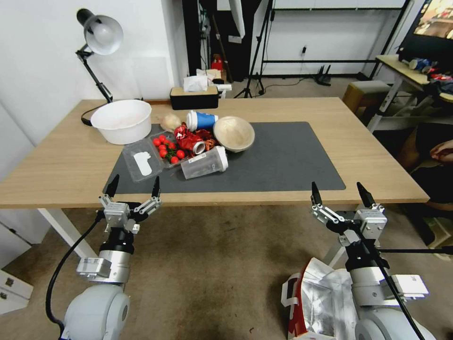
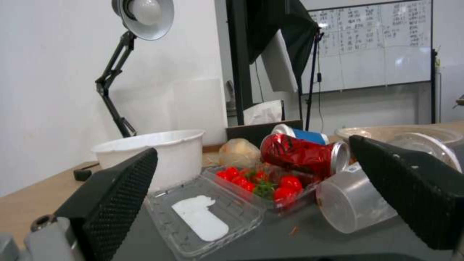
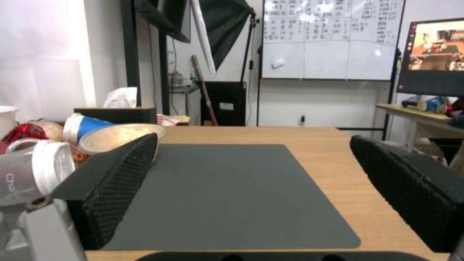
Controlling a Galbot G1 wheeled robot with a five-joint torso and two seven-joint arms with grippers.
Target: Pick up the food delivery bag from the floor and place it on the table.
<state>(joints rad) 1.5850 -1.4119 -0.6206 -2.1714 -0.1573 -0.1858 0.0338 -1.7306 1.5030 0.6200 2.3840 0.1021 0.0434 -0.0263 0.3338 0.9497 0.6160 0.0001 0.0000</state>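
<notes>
Food delivery bag (image 1: 317, 302) stood on floor (image 1: 207, 274) at 7 o'clock below right gripper (image 1: 339, 194), nearer than left gripper (image 1: 134, 186); both spread, empty.

Ahead of the right gripper (image 1: 339, 190), whose jaws stood wide apart at the tabletop (image 1: 368, 156) edge, the dark grey mat (image 3: 241, 188) and the bare wood beside it lay free of objects. Ahead of the left gripper (image 1: 133, 183), jaws also spread, the way was crowded: an open clear clamshell (image 2: 208, 214) with red tomatoes (image 2: 261, 183), a crushed red can (image 2: 304, 154), a tipped clear cup (image 2: 350, 201), a white tub (image 2: 159, 156) and a wooden bowl (image 1: 234, 133). Below and behind the right jaws, the food delivery bag (image 1: 321, 302) stood on the floor (image 1: 212, 269) against that arm, with open carpet between the two arms.
</notes>
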